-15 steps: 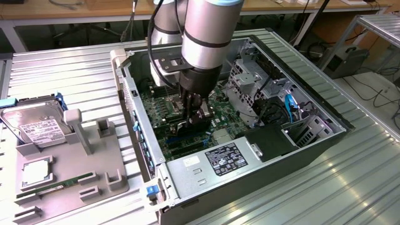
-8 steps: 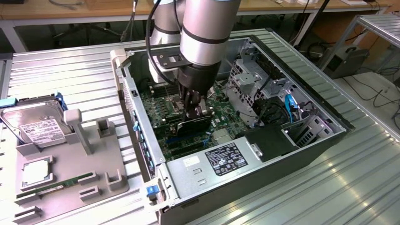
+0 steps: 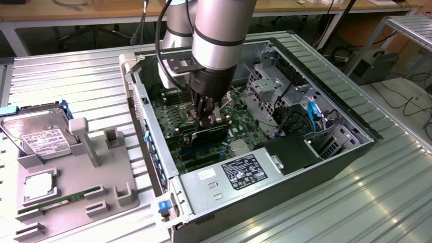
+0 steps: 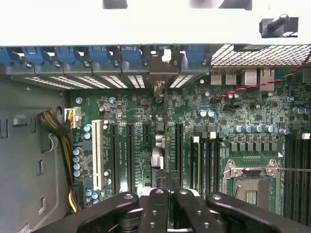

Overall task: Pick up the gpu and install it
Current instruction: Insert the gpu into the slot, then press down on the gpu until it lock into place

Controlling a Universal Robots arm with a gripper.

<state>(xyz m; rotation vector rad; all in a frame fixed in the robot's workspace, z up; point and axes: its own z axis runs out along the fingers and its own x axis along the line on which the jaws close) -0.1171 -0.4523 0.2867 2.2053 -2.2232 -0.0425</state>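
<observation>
Black linked fingers [image 4: 158, 208] of the hand [image 3: 210, 120] are closed on the gpu [image 3: 206, 135], gripping its upper edge. Held edge-on, the card hangs directly below the hand, over the motherboard [image 4: 194, 111] slots inside the open computer case [image 3: 337, 152].

The gpu [image 3: 206, 135] is largely in view below the gripper [image 3: 210, 120] inside the computer case [image 3: 351, 152]; its fan cannot be made out. The arm [image 3: 219, 35] is cut off by the picture's edge. The power supply label [image 3: 245, 171] text is too small to read.
</observation>
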